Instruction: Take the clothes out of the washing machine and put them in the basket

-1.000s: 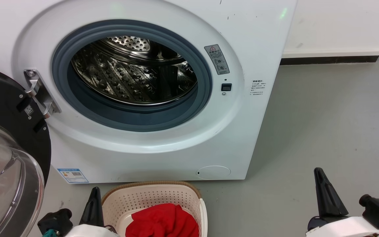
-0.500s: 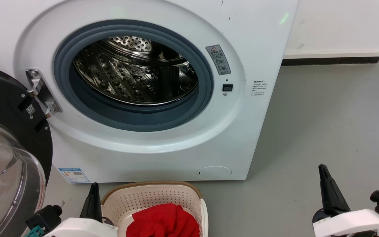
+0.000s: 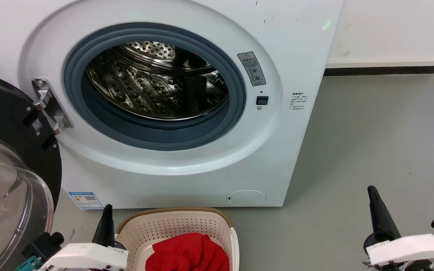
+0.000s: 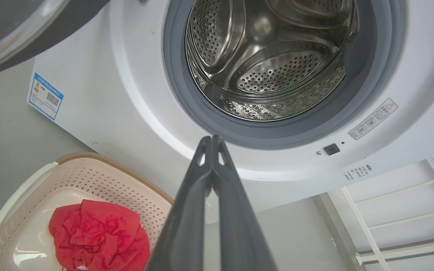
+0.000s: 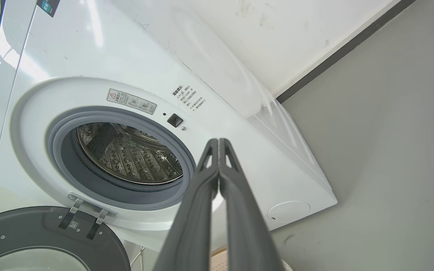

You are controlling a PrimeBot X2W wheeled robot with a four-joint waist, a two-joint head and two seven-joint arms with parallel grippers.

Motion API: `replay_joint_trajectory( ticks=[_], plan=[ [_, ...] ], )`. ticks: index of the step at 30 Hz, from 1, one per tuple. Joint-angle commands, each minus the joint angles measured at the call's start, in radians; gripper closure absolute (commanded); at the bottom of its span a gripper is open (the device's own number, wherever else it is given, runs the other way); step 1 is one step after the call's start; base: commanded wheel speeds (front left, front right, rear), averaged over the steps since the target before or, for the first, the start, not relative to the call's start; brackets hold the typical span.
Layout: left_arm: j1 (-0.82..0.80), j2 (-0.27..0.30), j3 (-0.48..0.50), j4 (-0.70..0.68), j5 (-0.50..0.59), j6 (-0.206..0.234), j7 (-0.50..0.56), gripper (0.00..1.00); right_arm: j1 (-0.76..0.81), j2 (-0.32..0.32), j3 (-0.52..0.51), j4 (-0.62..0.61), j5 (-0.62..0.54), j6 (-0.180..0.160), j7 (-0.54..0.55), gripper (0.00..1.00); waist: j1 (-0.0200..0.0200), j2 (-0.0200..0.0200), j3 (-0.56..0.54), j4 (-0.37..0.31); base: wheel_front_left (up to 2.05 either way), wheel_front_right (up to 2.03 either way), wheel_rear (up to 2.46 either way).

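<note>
Crumpled red clothes (image 3: 187,253) in perforated basket (image 3: 171,227)

We find no wording that can be read letter for letter; all print is too small. On the washing machine (image 4: 104,120) front, a grey warning sticker (image 4: 373,119) with a red triangle sits above and to the right of the left gripper (image 4: 212,138). A small block of dark print (image 4: 358,171) lies further right, slightly below its tips. A blue-and-white label (image 4: 45,96) with a square code stands well to the left of that gripper. Below and left of the right gripper (image 5: 218,140), a small white code sticker (image 5: 74,224) sits on the door (image 5: 21,233) beside the hinge.
</note>
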Motion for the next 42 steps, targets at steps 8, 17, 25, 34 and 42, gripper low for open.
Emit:
replay_joint_trajectory(
  ticks=[8,17,25,34,42],
  plan=[
    [-0.038,0.001,0.011,-0.004,-0.115,-0.014,0.028,1.00,-0.042,-0.009,-0.011,0.008,0.124,0.000,0.026,1.00,0.0000,-0.0001,-0.001,0.003,0.00,0.00,0.00],
    [-0.051,0.001,0.019,0.001,-0.221,-0.023,0.054,1.00,-0.057,-0.010,-0.019,0.023,0.234,0.000,0.052,1.00,0.0000,-0.0001,-0.002,0.006,0.00,0.00,0.00],
    [-0.062,0.001,0.026,0.005,-0.306,-0.030,0.075,1.00,-0.069,-0.010,-0.027,0.035,0.323,0.000,0.074,1.00,0.0000,-0.0001,-0.003,0.009,0.00,0.00,0.00],
    [-0.073,0.001,0.031,0.010,-0.387,-0.037,0.094,1.00,-0.080,-0.009,-0.036,0.046,0.406,0.000,0.094,1.00,0.0000,-0.0001,-0.004,0.012,0.00,0.00,0.00],
    [-0.081,0.001,0.036,0.014,-0.463,-0.042,0.112,1.00,-0.091,-0.008,-0.044,0.058,0.483,0.000,0.114,1.00,0.0000,-0.0001,-0.006,0.014,0.00,0.00,0.00]
  ],
)
